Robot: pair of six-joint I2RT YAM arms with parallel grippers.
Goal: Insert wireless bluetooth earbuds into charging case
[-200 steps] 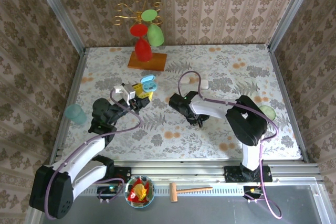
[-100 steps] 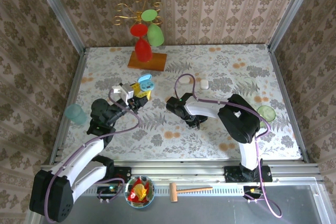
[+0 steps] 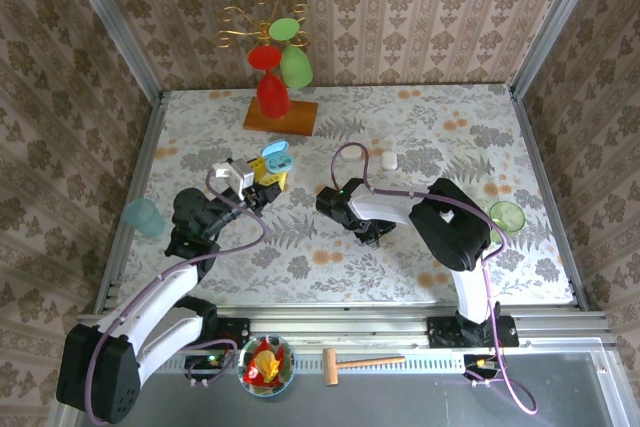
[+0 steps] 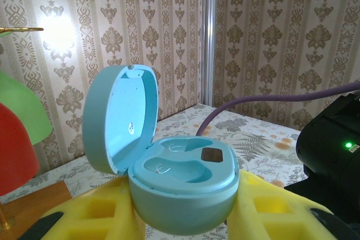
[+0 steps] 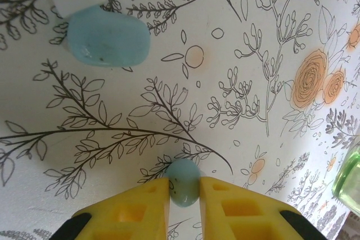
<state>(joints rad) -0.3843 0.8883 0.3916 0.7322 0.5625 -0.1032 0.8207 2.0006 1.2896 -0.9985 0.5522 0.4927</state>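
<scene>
In the left wrist view a light blue charging case (image 4: 185, 186) sits between my yellow fingers, lid (image 4: 121, 117) swung open, both wells bare. My left gripper (image 4: 185, 209) is shut on it; from above the case (image 3: 276, 158) hangs over the table's left-centre with the left gripper (image 3: 264, 180) under it. My right gripper (image 5: 184, 196) is down at the table, shut on a small pale blue earbud (image 5: 183, 188). Another pale blue earbud (image 5: 108, 36) with a white tip lies loose on the cloth further out. From above, the right gripper (image 3: 371, 236) is near the table's middle.
A small white pebble-shaped piece (image 3: 389, 160) lies behind the right arm. A green cup (image 3: 507, 215) stands at the right, a teal cup (image 3: 143, 215) at the left edge. A rack with red and green glasses (image 3: 280, 77) stands at the back.
The right gripper's fingers have closed onto the pale blue earbud, and the right arm has shifted slightly left. The left gripper still holds the open case in about the same place.
</scene>
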